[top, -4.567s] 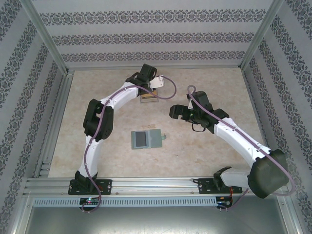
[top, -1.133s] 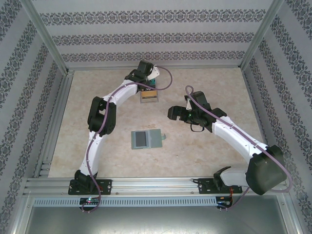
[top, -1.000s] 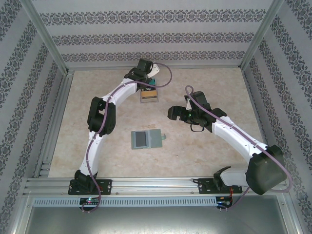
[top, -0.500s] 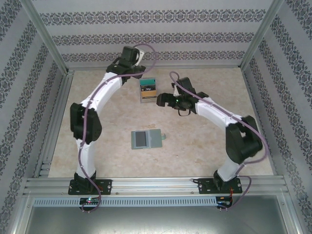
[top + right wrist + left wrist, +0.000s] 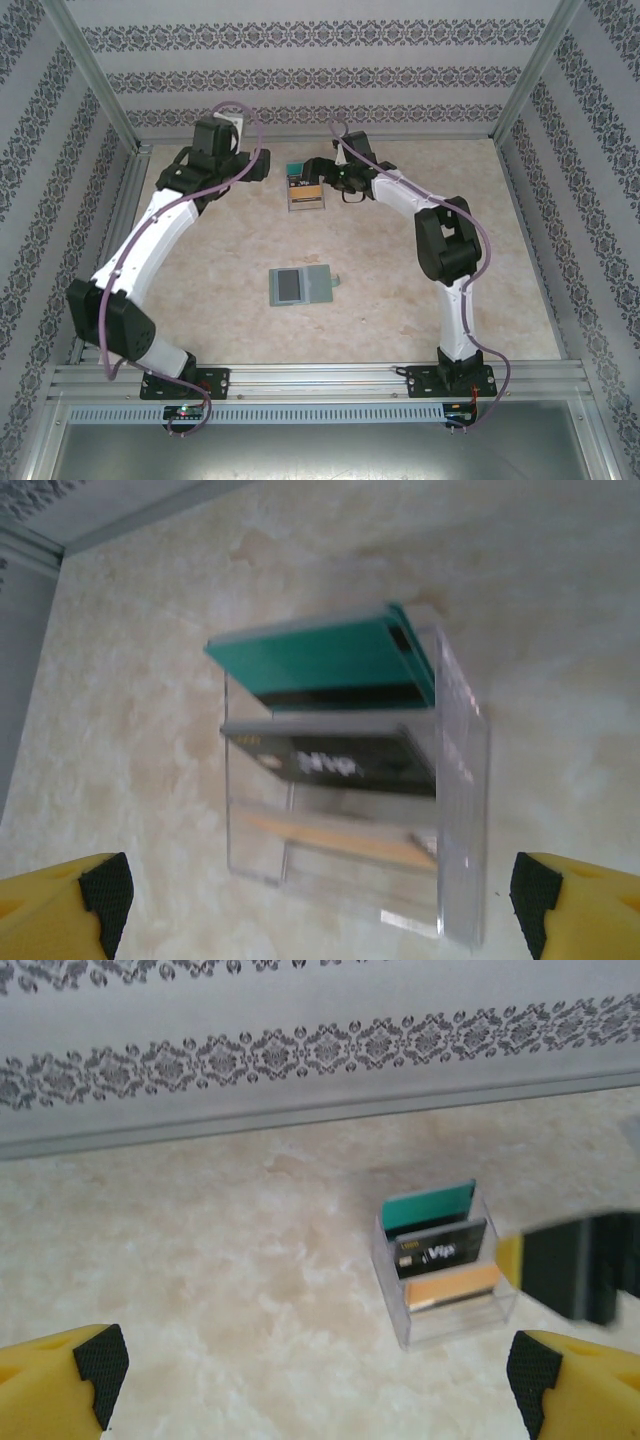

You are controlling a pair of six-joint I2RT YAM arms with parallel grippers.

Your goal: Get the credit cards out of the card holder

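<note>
Three credit cards (image 5: 330, 710), teal, dark and tan, stood tiered in a clear stand (image 5: 460, 780) at the far side of the table (image 5: 400, 290). They were well apart from the grey-green card holder (image 5: 300, 286) lying open mid-table, so the emptying looked mostly done. The left hand (image 5: 256, 165) and right hand (image 5: 320, 172) flanked the stand, both spread and gripping nothing. Whether the holder's dark panel hid another card, I couldn't tell.

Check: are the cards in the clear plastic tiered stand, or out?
In. The teal plastic card, black plastic card and tan plastic card each sit in the clear plastic stand's slots.
</note>
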